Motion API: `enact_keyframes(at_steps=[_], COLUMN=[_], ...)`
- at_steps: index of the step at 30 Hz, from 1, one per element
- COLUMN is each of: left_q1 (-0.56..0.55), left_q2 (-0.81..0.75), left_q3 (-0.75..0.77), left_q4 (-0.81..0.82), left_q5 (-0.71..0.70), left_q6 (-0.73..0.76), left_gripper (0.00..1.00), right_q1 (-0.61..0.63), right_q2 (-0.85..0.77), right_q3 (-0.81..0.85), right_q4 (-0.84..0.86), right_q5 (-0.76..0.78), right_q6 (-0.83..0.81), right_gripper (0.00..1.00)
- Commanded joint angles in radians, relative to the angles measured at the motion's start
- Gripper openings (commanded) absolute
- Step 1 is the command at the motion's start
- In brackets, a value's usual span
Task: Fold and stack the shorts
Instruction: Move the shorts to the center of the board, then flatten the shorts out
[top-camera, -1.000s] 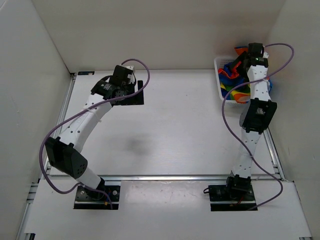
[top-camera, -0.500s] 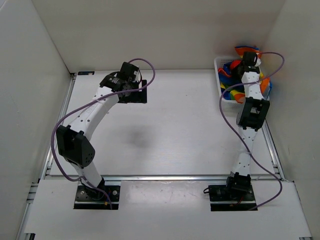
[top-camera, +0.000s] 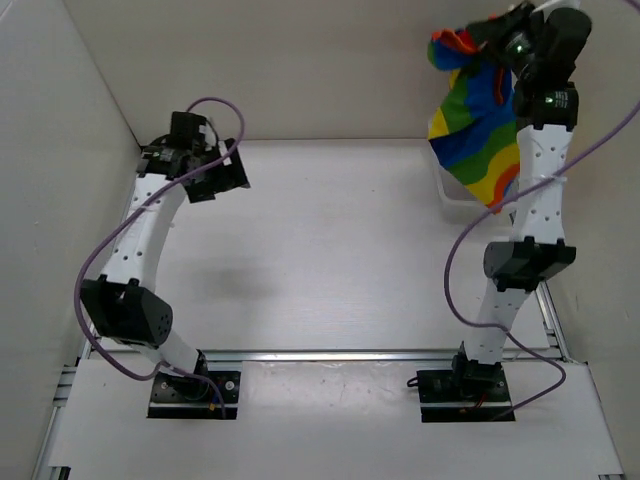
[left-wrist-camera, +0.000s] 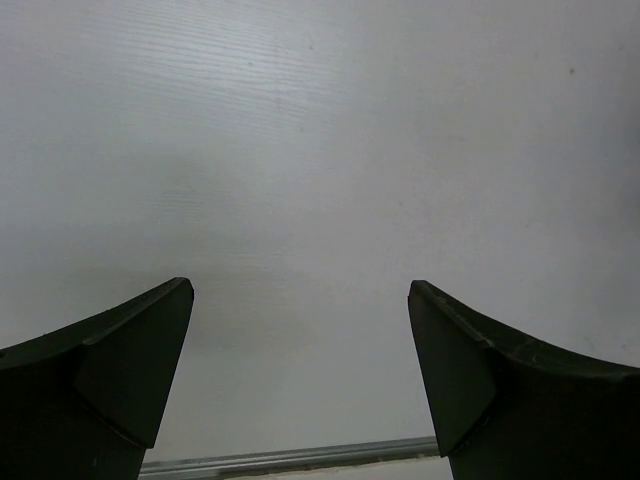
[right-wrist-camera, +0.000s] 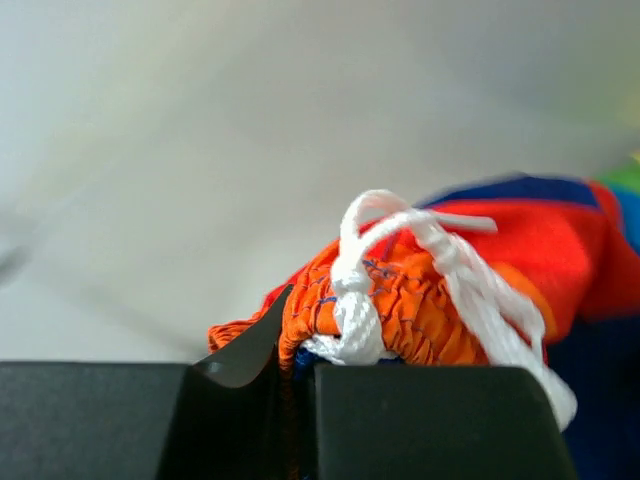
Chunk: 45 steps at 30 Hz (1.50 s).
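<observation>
The rainbow-striped shorts (top-camera: 478, 120) hang in the air at the far right of the top view, lifted high by my right gripper (top-camera: 487, 33). In the right wrist view that gripper (right-wrist-camera: 295, 372) is shut on the gathered orange waistband (right-wrist-camera: 420, 300), beside the white drawstring knot (right-wrist-camera: 355, 290). My left gripper (top-camera: 222, 176) is at the far left of the table, open, far from the shorts. The left wrist view shows its two dark fingers (left-wrist-camera: 130, 370) spread wide with only bare white table between them.
A white mesh basket (top-camera: 452, 200) stands at the back right corner, mostly hidden behind the hanging shorts. White walls enclose the table on the left, back and right. A metal rail (top-camera: 330, 353) runs along the near edge.
My right gripper closed on the shorts in the basket and raised them high above it. My left arm moved a little to the left over the back left of the table, staying open.
</observation>
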Motion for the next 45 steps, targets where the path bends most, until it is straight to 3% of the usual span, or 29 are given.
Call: enact_keyframes(at_steps=[1, 5, 9, 12, 15, 16, 19, 20, 21, 23, 25, 26, 29, 31, 33, 36, 40, 45], left_q1=[0.11, 0.216, 0.316, 0.371, 0.39, 0.39, 0.39, 0.39, 0.39, 0.39, 0.39, 0.39, 0.35, 0.324, 0.301, 0.247, 0.223, 0.163], left_q2=[-0.124, -0.2, -0.24, -0.251, -0.262, -0.272, -0.292, -0.292, -0.302, -0.312, -0.329, -0.338, -0.323, -0.279, -0.156, 0.067, 0.321, 0.627], left_q3=[0.038, 0.089, 0.13, 0.139, 0.116, 0.104, 0.028, 0.001, -0.022, -0.077, -0.158, -0.193, -0.316, -0.377, -0.378, -0.228, 0.005, 0.359], left_q4=[-0.037, -0.048, -0.048, -0.072, -0.072, -0.072, -0.072, -0.062, -0.062, -0.075, -0.062, -0.025, 0.051, 0.101, 0.154, 0.155, 0.155, 0.026], left_q5=[0.076, 0.128, 0.146, 0.168, 0.168, 0.168, 0.182, 0.182, 0.182, 0.132, 0.131, 0.162, 0.18, 0.203, 0.225, 0.135, 0.134, 0.044], left_q6=[-0.017, -0.017, -0.017, -0.017, -0.026, -0.026, -0.026, -0.017, -0.007, 0.003, 0.012, 0.012, -0.028, -0.052, -0.08, -0.089, -0.099, -0.119], left_gripper=[1.0, 1.0, 1.0, 1.0, 1.0, 1.0, 1.0, 1.0, 1.0, 0.98, 0.96, 0.94, 0.91, 0.95, 0.99, 0.99, 0.99, 0.99], right_q1=[0.092, 0.234, 0.318, 0.359, 0.399, 0.425, 0.45, 0.438, 0.412, 0.371, 0.323, 0.311, 0.289, 0.277, 0.298, 0.381, 0.527, 0.648], right_q2=[-0.074, -0.118, -0.14, -0.186, -0.322, -0.356, -0.453, -0.465, -0.492, -0.547, -0.687, -0.772, -0.863, -0.864, -0.839, -0.795, -0.74, -0.576], right_q3=[0.102, 0.147, 0.146, 0.065, -0.204, -0.413, -0.715, -0.871, -0.937, -1.162, -1.312, -1.413, -1.475, -1.475, -1.495, -1.539, -1.561, -1.52], right_q4=[0.172, 0.345, 0.386, 0.288, 0.092, 0.055, -0.077, -0.103, -0.131, -0.157, -0.104, -0.104, -0.119, -0.133, -0.133, -0.084, -0.012, 0.033], right_q5=[-0.214, -0.239, -0.28, -0.347, -0.37, -0.355, -0.26, -0.228, -0.131, -0.078, -0.023, 0.032, 0.087, 0.043, -0.02, -0.071, -0.062, -0.027], right_q6=[0.093, 0.151, 0.16, 0.07, -0.144, -0.206, -0.384, -0.399, -0.378, -0.308, -0.217, -0.2, -0.169, -0.148, -0.122, -0.059, 0.005, 0.048], right_gripper=[0.0, 0.0, 0.0, 0.0, 0.0, 0.15, 0.7, 0.85, 0.88, 0.9, 0.86, 0.74, 0.6, 0.66, 0.83, 0.89, 0.89, 0.87])
